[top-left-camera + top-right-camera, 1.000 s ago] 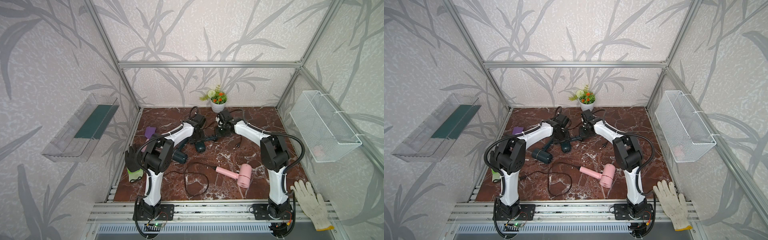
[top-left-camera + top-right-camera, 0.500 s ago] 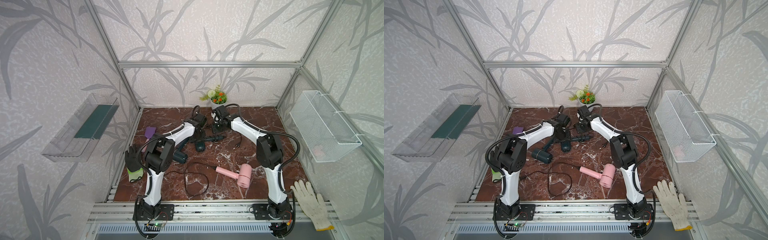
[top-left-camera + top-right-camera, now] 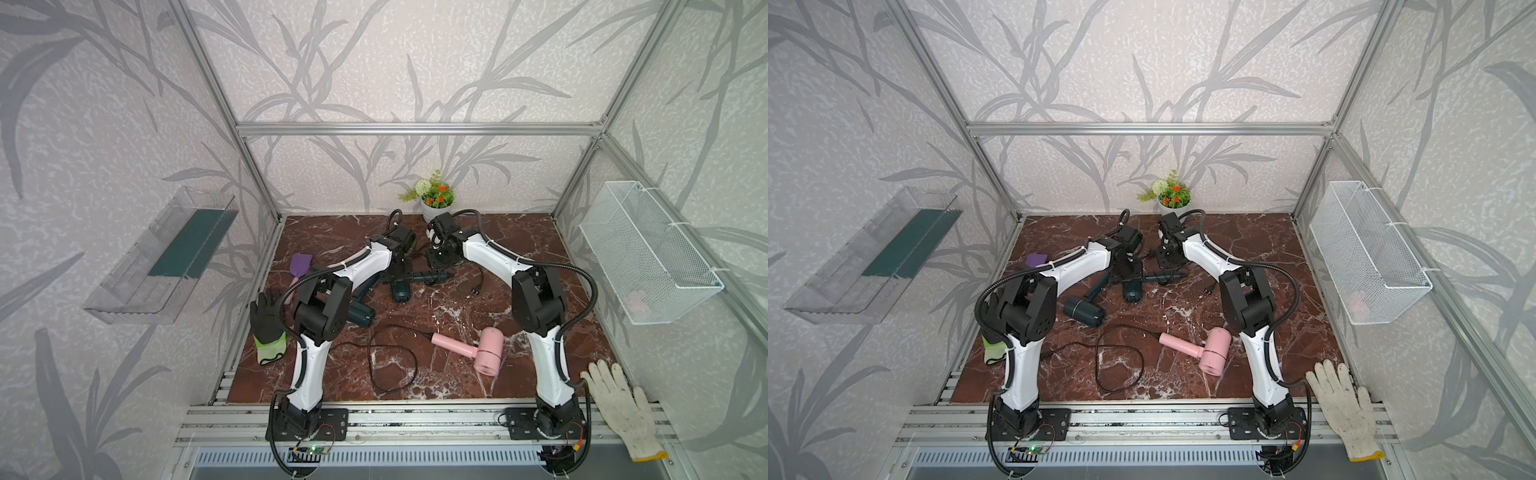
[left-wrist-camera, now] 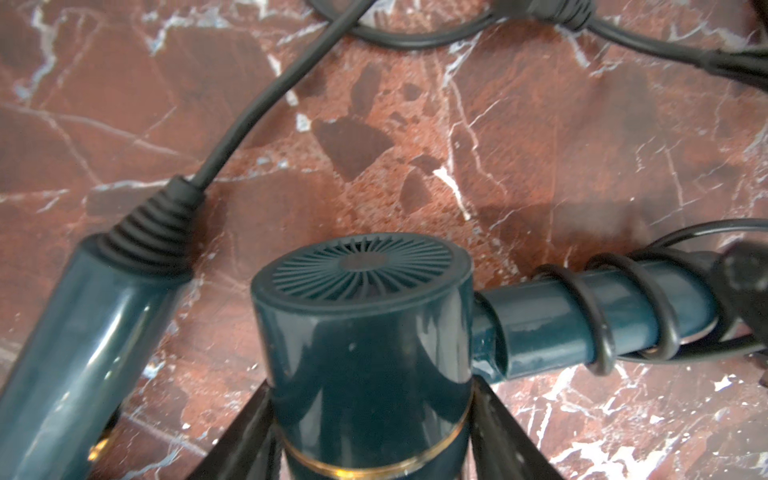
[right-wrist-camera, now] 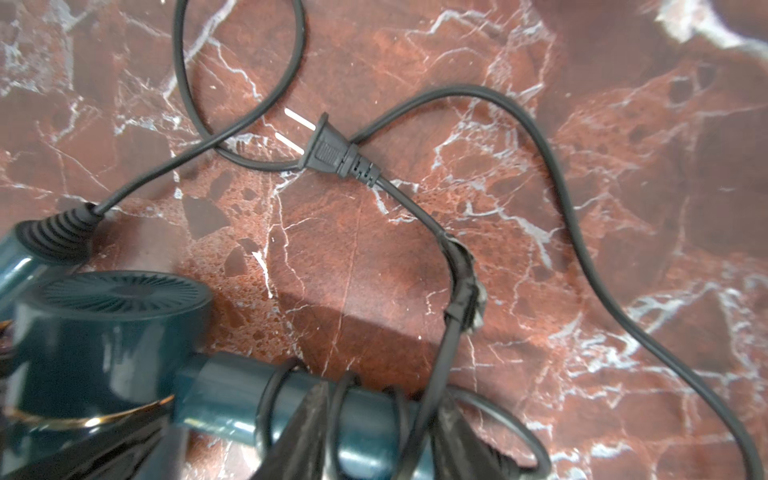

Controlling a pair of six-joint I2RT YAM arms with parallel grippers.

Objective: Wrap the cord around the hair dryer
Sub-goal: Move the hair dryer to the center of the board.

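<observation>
- L gripper (image 4: 372, 386): fingers (image 4: 245, 436) clamped on both sides of the barrel of the teal hair dryer (image 4: 365, 332), no gap visible.
- Dryer lies mid-table towards the back, on the marble table (image 3: 519, 237), in both top views (image 3: 401, 286) (image 3: 1133, 286). Grille end faces the L wrist cam.
- Cord (image 5: 411, 203): several turns sit around the handle. The rest runs off the handle, past a taped patch, to the plug (image 5: 328, 149), which lies flat on the marble.
- R gripper (image 5: 380, 399): over the wrapped handle, jaws apart. Cord passes through the gap, doesn't look pinched.
- 2nd teal dryer (image 3: 361, 318) lies just beside the held one, on the L arm's side. Its cord loops under the plug.
- Pink dryer (image 3: 488, 351) sits nearer the front, well apart, with its cord loose on the table.
</observation>
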